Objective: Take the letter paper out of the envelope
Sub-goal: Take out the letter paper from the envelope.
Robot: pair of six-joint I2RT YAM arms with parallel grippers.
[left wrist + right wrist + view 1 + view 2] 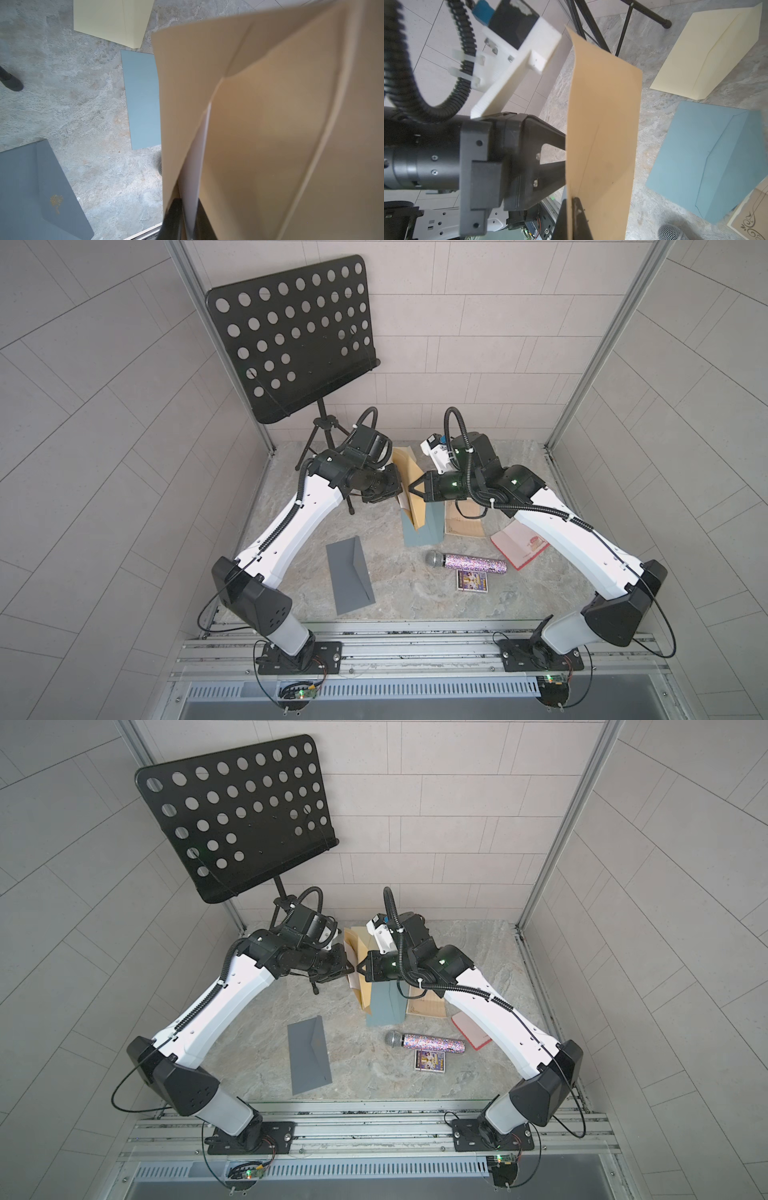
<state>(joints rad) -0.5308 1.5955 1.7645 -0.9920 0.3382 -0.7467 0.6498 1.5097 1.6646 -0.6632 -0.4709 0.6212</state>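
When pulling, left gripper point(188, 206): pinching the white letter paper point(195, 166) at the envelope point(259, 124) mouth; likely needing a slow, straight draw.
Right gripper point(572, 207): pressing shut on the envelope edge, holding it aloft.
Table point(395, 597): carrying a grey envelope point(351, 576), then a microphone point(469, 563), then a blue envelope point(432, 531).
Room: showing a music stand point(299, 393) at the back, tiled walls behind.

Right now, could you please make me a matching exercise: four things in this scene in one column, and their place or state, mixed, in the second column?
1. tan envelope
2. letter paper
3. dark grey envelope
4. glitter microphone

A. lies beside a small purple card
B. held up in the air
C. lies flat near the left arm
D. white, sticks out of an envelope

Pairs: 1-B, 2-D, 3-C, 4-A
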